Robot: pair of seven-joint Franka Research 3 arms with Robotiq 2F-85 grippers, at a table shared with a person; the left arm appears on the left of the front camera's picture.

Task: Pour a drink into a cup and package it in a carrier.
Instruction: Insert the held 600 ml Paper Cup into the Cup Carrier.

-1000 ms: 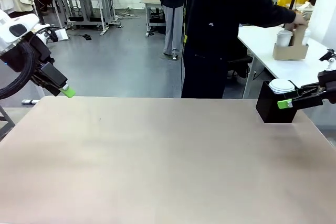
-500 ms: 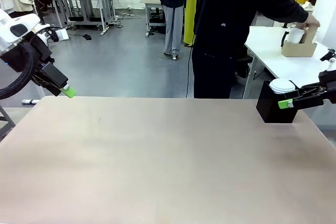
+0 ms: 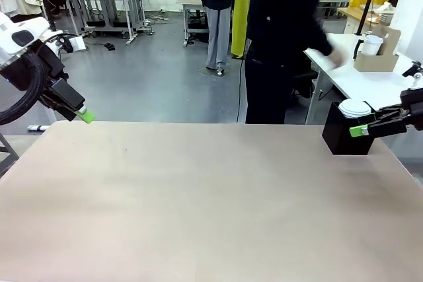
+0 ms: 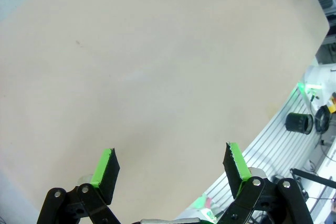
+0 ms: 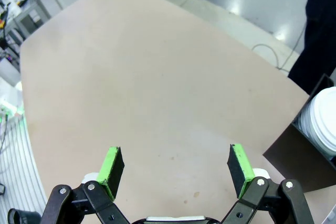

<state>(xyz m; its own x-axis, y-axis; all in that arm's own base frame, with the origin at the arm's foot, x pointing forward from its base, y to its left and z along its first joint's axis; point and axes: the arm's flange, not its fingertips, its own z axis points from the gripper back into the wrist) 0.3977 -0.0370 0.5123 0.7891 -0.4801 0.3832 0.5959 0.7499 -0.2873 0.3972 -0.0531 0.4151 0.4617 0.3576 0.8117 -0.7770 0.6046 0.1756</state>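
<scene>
The brown cardboard carrier (image 3: pixel 378 61) stands on the white side table (image 3: pixel 357 84) at the far right, beyond my table. A white cup (image 3: pixel 372 44) sits in it. The drink is out of view. A person in dark clothes (image 3: pixel 284 31) stands at the far edge, one hand (image 3: pixel 332 59) blurred between body and carrier. My left gripper (image 3: pixel 84 115) hovers open over the table's far left corner, and its wrist view shows the jaws (image 4: pixel 169 153) wide with bare tabletop between them. My right gripper (image 3: pixel 360 130) is open at the far right, its jaws (image 5: pixel 174 150) wide and holding nothing.
A black box (image 3: pixel 345 137) topped with white lids (image 3: pixel 355 107) stands on my table's far right corner, right beside the right gripper; it also shows as the black box (image 5: pixel 294 156) in the right wrist view. The rest of the beige tabletop (image 3: pixel 198 196) is bare. Other people stand farther back.
The person shifted the carrier farther right on the side table, let go of it and drew the hand back. Neither arm moved.
</scene>
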